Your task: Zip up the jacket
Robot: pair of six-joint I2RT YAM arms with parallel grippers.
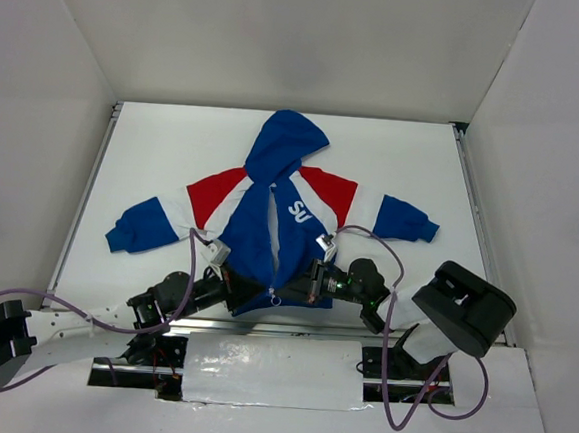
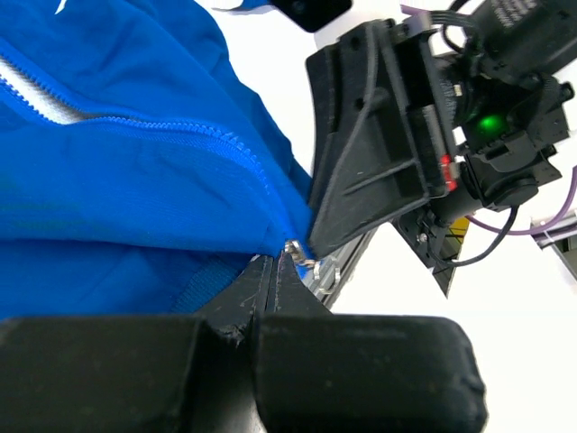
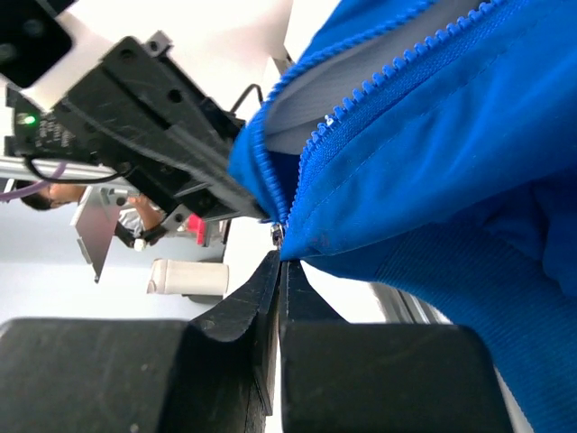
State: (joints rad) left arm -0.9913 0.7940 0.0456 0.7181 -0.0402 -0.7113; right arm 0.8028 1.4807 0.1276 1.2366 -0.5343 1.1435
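The blue jacket lies flat on the white table, hood away from me, its front zipper open along most of its length. Both grippers meet at the bottom hem. My left gripper is shut on the hem just left of the zipper's foot. My right gripper is shut on the hem edge right beside the small metal slider. The ring-shaped pull hangs loose under the tips. Blue zipper teeth run up and away from the jaws.
An aluminium rail runs along the near table edge right under the hem. White walls enclose the table on three sides. Purple cables loop over both arms. The sleeves spread out to either side.
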